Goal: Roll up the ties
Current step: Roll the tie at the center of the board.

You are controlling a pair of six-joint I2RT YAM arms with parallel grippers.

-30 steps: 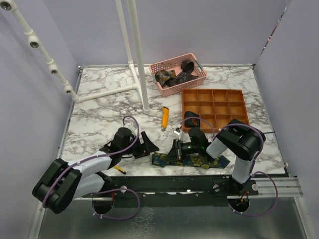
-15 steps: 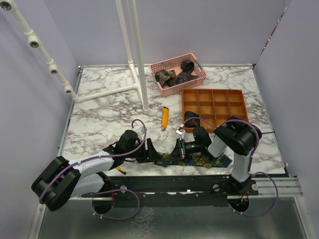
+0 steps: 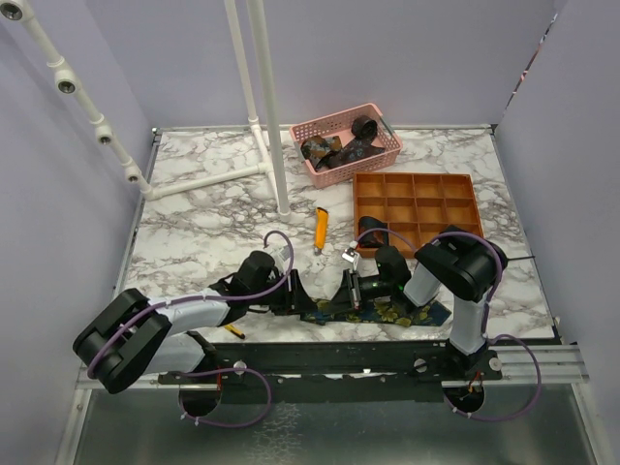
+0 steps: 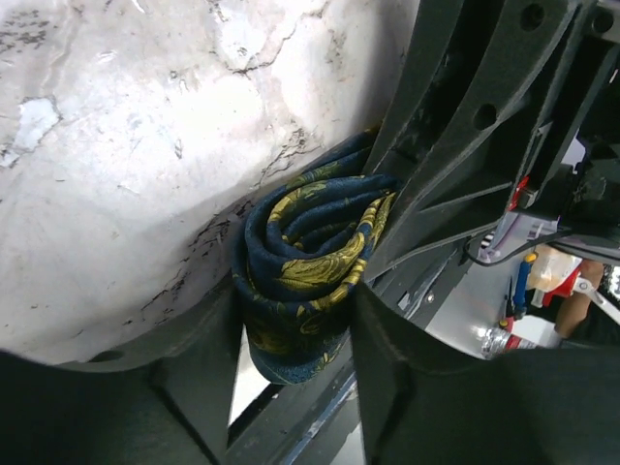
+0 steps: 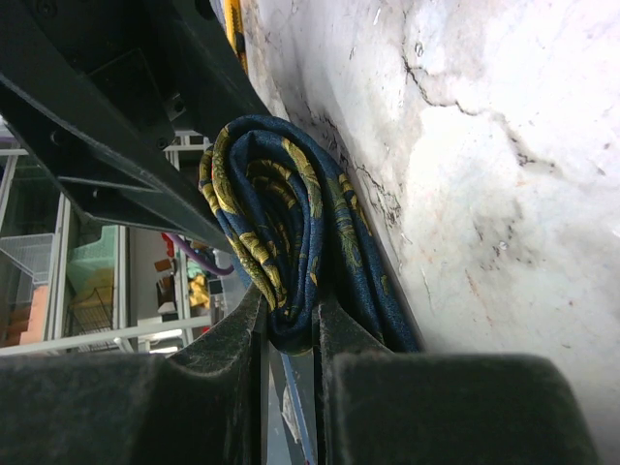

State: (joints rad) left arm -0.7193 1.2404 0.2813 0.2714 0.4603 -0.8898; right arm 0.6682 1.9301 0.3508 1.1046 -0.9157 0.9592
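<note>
A navy tie (image 3: 407, 314) with a yellow floral print lies along the table's near edge. Its left end is wound into a coil (image 4: 310, 252). My left gripper (image 4: 295, 300) comes at the coil from the left, a finger pressed against each side of it. My right gripper (image 5: 291, 310) is shut on the same coil (image 5: 281, 213) from the right, pinching its inner folds. In the top view the two grippers (image 3: 302, 300) (image 3: 341, 295) face each other with the coil hidden between them. More ties (image 3: 339, 147) lie in the pink basket.
An orange compartment tray (image 3: 415, 176) sits behind the right arm, with a dark rolled tie (image 3: 372, 232) in its near-left cell. The pink basket (image 3: 389, 136) is at the back. An orange-yellow utility knife (image 3: 321, 229) lies mid-table. White pipes (image 3: 274, 145) stand at the back left.
My left gripper has moved right to the tie's coil and its jaws have narrowed onto it. The right gripper has kept its hold.
</note>
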